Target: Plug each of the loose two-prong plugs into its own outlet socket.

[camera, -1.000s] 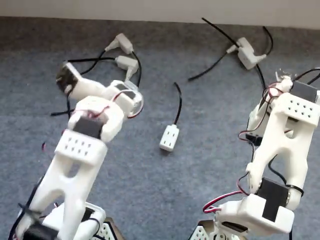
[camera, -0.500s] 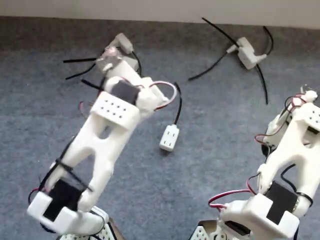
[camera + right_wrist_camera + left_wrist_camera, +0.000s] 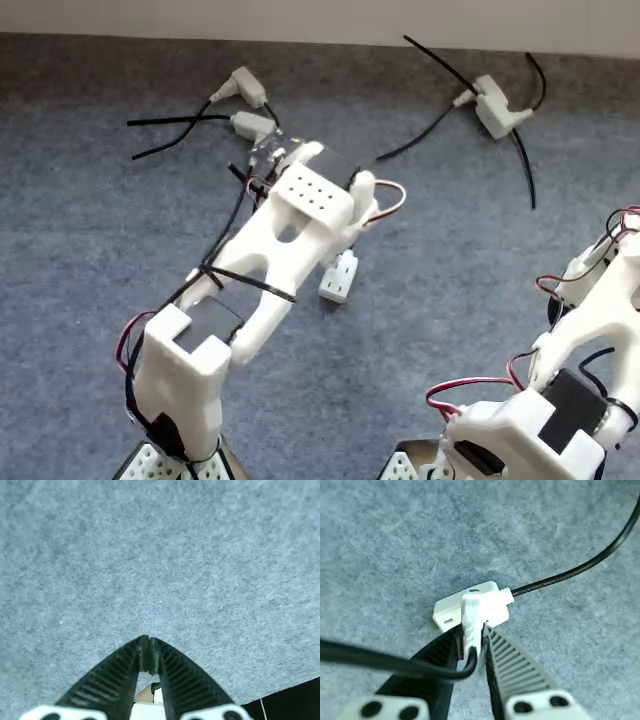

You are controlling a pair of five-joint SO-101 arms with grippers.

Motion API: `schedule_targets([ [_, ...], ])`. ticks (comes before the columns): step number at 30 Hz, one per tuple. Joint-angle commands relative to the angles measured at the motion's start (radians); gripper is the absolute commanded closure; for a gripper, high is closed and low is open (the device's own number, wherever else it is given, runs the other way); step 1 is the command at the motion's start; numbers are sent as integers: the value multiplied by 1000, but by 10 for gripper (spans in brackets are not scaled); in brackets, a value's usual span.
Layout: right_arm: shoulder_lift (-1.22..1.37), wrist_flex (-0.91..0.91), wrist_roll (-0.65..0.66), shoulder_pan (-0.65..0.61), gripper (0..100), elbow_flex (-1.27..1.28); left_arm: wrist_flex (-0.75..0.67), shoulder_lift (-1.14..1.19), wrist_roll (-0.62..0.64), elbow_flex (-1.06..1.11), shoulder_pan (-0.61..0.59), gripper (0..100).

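- The left tool (image 3: 472,639) is seen clamped on a white plug (image 3: 472,611), whose black cord is bent out between the jaws.
- The plug is held directly over the white outlet socket (image 3: 447,614), which lies near the middle of the grey counter (image 3: 395,540). Whether the prongs are seated cannot be told.
- The right tool (image 3: 149,652) is held above the counter, its jaws pressed together with nothing between them.

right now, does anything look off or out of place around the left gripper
Nothing looks damaged. The plug in the left gripper is held over the outlet socket; its black cord bends sharply across the gripper.
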Motion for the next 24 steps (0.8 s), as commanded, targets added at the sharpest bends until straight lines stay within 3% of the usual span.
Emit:
schedule_targets([
  [1, -4, -5, -2, 8, 991, -1, 110, -8, 80, -117, 50, 993],
  [9, -2, -13, -2, 8, 991, 22, 137, 27, 253, -147, 114, 993],
  [13, -5, -101, -2, 2, 991, 127, 137, 77, 368, -148, 105, 993],
  [24, -10, -206, -2, 2, 991, 251, 143, 99, 407, -148, 68, 993],
])
